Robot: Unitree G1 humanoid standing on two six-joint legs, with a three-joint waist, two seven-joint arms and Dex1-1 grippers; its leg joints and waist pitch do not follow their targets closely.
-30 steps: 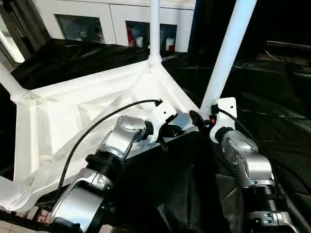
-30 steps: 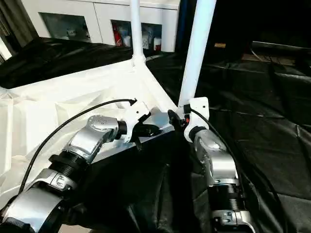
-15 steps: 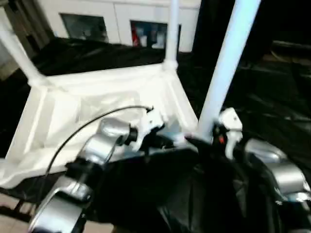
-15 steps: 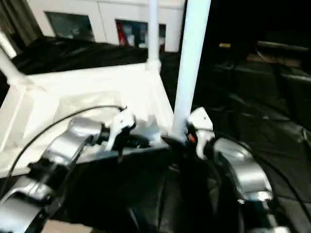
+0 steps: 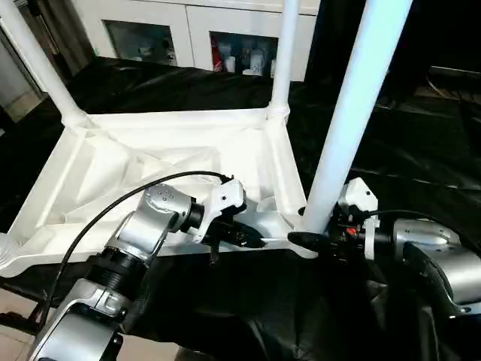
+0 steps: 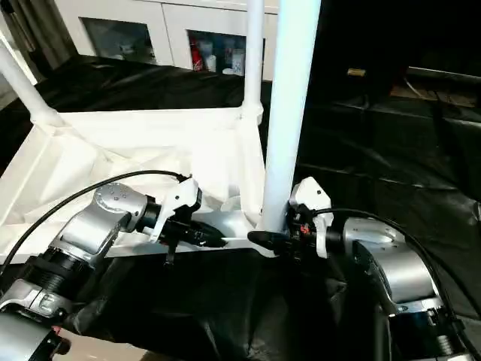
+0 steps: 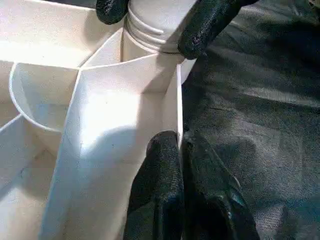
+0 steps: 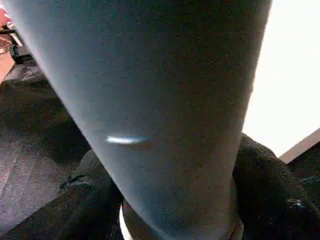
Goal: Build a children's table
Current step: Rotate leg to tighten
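Observation:
The children's table lies upside down on the black cloth, its white ribbed tabletop facing up. Legs stand in its corner sockets: the near right leg, the far right leg and the far left leg. My left gripper is shut on the thin near rim wall of the tabletop, close to the near right corner. My right gripper comes in from the right and is shut on the near right leg's base. One black finger presses on each side of it.
The black-draped work table spreads out to the right and behind. A white cabinet with glass doors stands at the back. The cloth's front edge and a strip of floor show at the lower left. A black cable arcs over my left forearm.
The head view has shifted a little, and the table has turned. My right gripper's fingers have narrowed around the near right leg's base. My left gripper stays shut on the rim.

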